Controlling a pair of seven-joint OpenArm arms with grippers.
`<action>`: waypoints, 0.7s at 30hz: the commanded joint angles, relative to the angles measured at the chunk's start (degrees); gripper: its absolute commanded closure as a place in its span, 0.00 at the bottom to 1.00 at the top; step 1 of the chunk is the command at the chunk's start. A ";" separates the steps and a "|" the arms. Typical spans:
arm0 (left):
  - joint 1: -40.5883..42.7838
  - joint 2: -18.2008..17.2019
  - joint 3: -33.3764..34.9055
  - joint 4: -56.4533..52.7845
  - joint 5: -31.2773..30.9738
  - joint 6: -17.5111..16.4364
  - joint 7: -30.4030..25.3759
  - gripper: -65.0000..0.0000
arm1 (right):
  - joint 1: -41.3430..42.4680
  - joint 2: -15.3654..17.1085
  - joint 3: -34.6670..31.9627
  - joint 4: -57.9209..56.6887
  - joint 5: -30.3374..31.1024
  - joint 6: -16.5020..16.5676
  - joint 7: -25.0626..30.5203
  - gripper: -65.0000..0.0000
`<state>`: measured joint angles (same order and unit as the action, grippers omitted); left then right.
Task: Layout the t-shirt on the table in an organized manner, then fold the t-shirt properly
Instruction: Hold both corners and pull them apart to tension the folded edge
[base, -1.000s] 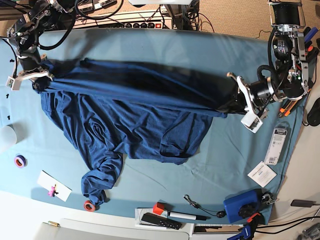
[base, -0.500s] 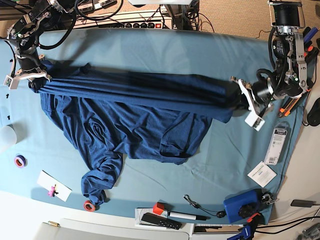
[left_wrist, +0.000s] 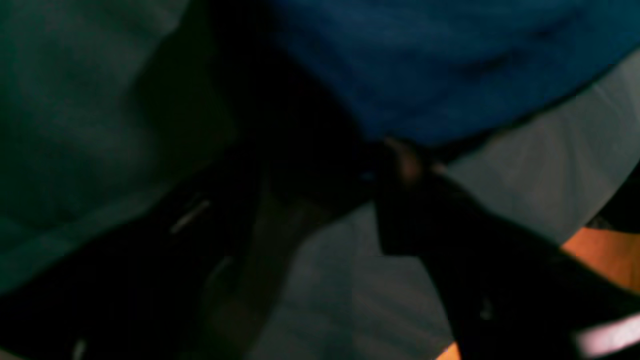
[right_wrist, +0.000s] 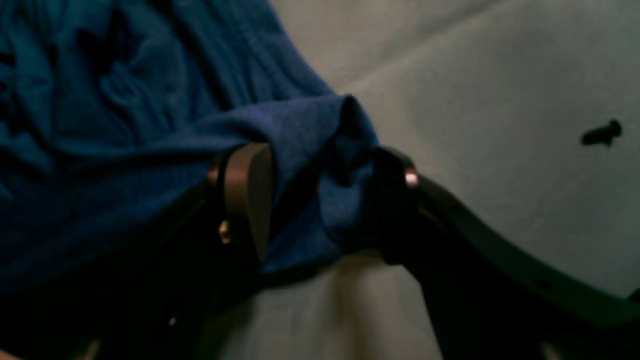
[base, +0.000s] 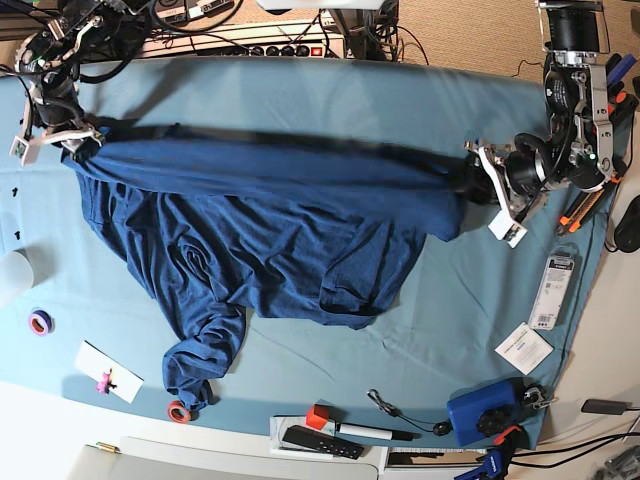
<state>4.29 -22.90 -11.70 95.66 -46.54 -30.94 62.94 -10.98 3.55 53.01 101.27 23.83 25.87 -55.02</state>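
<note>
The right gripper (right_wrist: 320, 200) stood with jaws apart, a bunched shirt (base: 270, 230) edge lying between them. The left gripper (left_wrist: 320, 200) also stood apart at the shirt's other end; contact was too blurred to tell. The shirt lay stretched across the table (base: 330, 90).

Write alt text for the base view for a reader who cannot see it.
A dark navy t-shirt lies spread across a table covered in teal cloth, its upper edge stretched between two robot arms. The right gripper is at one end, the left gripper at the other. Tape rolls and small tools line the table's edges.
</note>
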 joint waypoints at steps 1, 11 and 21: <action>-0.63 -0.76 -0.46 0.81 -1.01 0.61 -1.84 0.43 | 0.33 1.51 0.50 0.98 0.50 0.20 2.19 0.51; -0.66 -0.42 -0.46 0.81 -1.03 2.47 -5.99 0.43 | 0.35 4.68 7.23 1.01 8.85 -3.21 4.33 0.51; -0.66 2.12 -0.42 0.81 -1.68 2.43 -5.90 0.43 | 0.22 3.87 12.68 -4.85 16.61 -4.11 -0.09 0.51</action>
<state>4.29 -20.12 -11.79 95.64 -46.85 -28.25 58.19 -10.81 6.52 65.45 95.42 39.83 21.32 -56.05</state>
